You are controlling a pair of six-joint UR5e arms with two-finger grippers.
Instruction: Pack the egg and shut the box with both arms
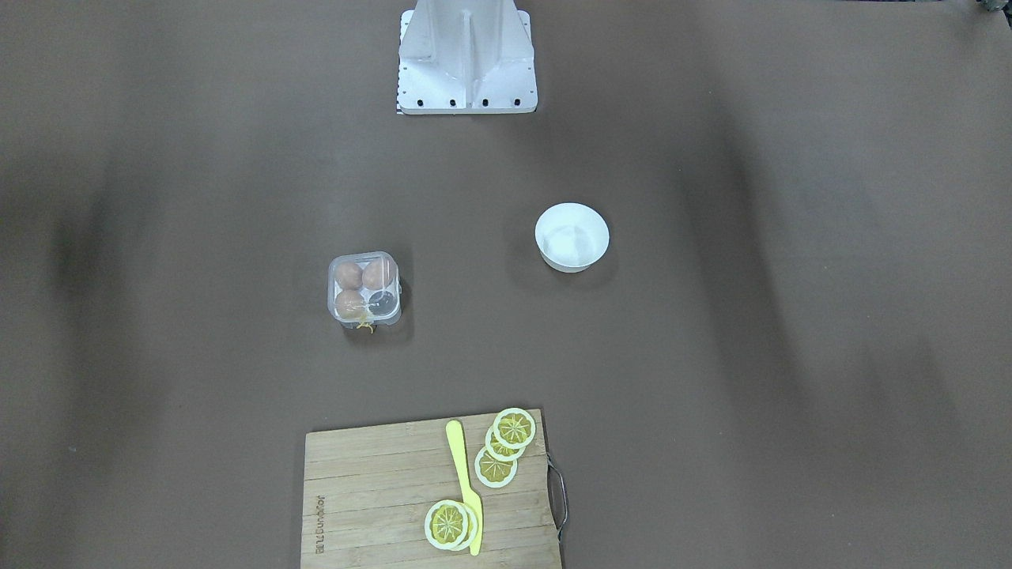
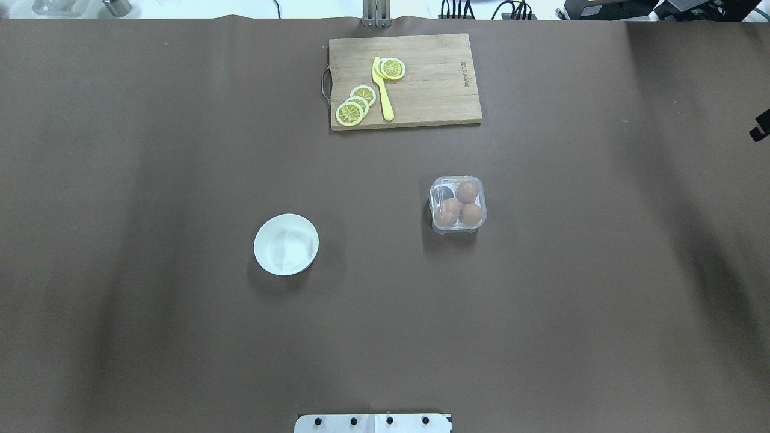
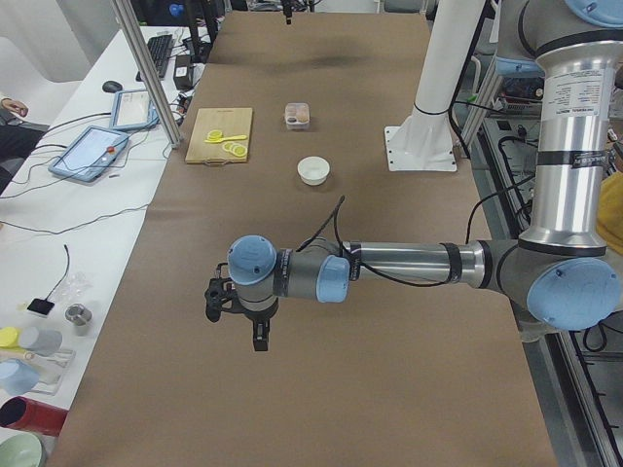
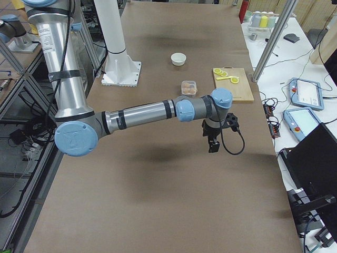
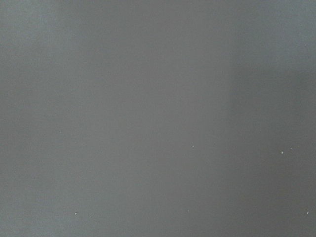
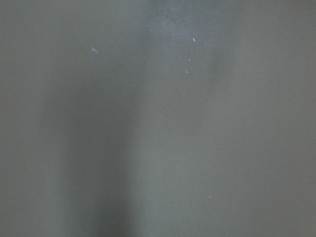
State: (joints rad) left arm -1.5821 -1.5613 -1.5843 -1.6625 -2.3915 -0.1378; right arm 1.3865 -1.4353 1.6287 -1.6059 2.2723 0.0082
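Overhead exterior puts the box (image 2: pixel 458 204) near the middle of the bench, a little toward its right end, with three eggs (image 2: pixel 471 214) in its cells and the fourth cell bare. A white bowl (image 2: pixel 286 245) sits well apart, toward the left end. At the far edge lies a cutting board (image 2: pixel 433 90) with lemon slices (image 2: pixel 350 113) and a yellow knife (image 2: pixel 383 96). The left gripper (image 3: pixel 258 339) hangs over the left end and the right gripper (image 4: pixel 212 145) over the right end. I cannot tell whether their jaws are parted, but they grip nothing.

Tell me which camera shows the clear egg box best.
The overhead exterior view: the box is sharp and its three eggs are easy to count. The front-facing view is nearly as good; both side views show it tiny and distant; the wrist cameras miss it.
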